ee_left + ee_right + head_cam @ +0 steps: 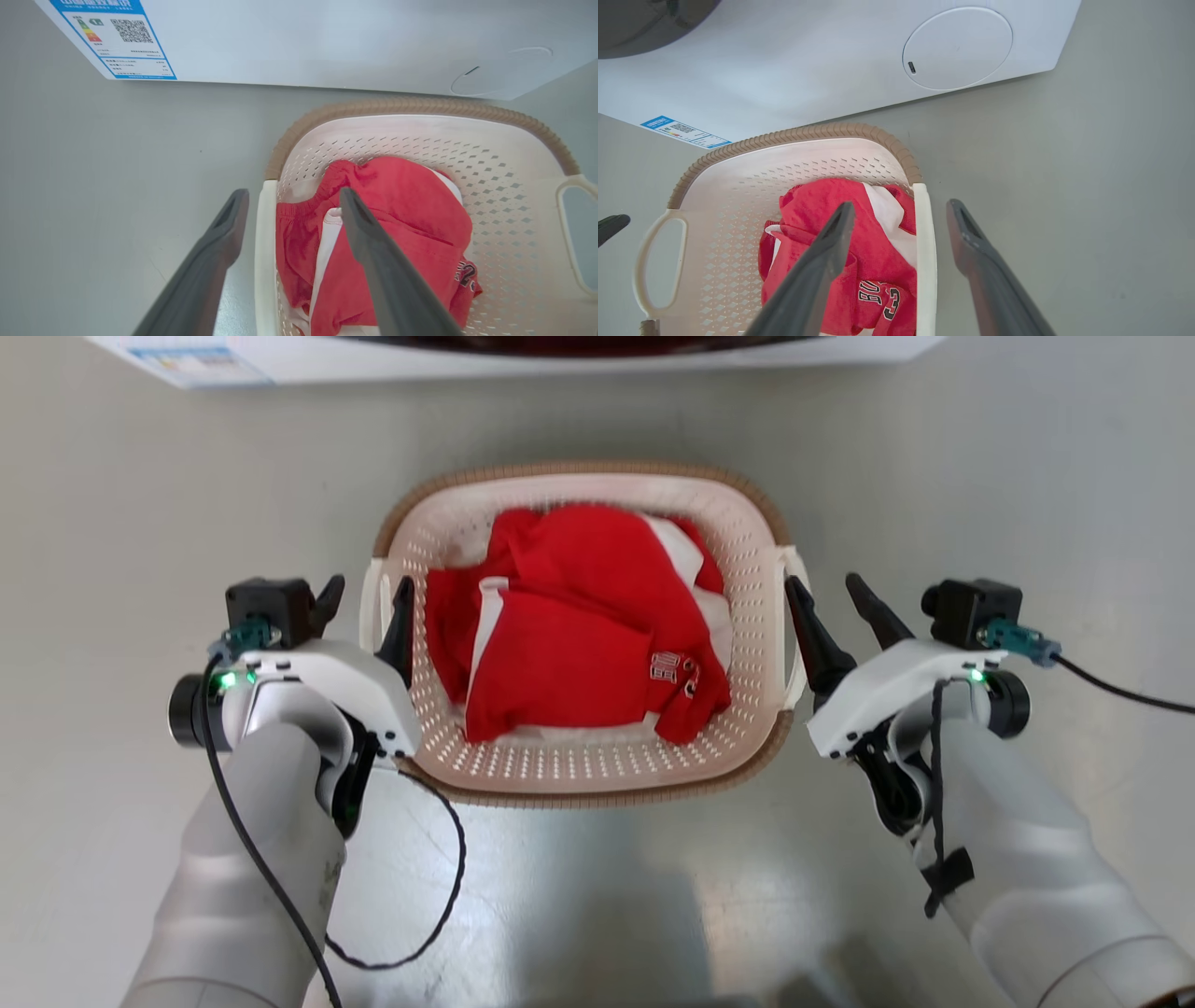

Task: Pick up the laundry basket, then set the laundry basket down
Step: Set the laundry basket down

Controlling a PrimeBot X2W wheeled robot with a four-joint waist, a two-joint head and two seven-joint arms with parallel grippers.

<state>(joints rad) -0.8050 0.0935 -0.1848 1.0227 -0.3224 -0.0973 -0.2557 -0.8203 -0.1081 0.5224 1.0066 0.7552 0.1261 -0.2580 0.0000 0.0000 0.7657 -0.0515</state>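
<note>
One laundry basket (579, 770) held a red garment (579, 644). The left gripper (367, 590) stood at its 9 o'clock and the right gripper (823, 586) at 3 o'clock. Each had its fingers parted astride a handle (373, 616), clamping nothing.

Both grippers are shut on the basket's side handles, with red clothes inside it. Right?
Not quite. The left gripper and right gripper are open, each straddling a side handle of the laundry basket without clamping it, as the wrist views show. The red clothes are inside.
</note>
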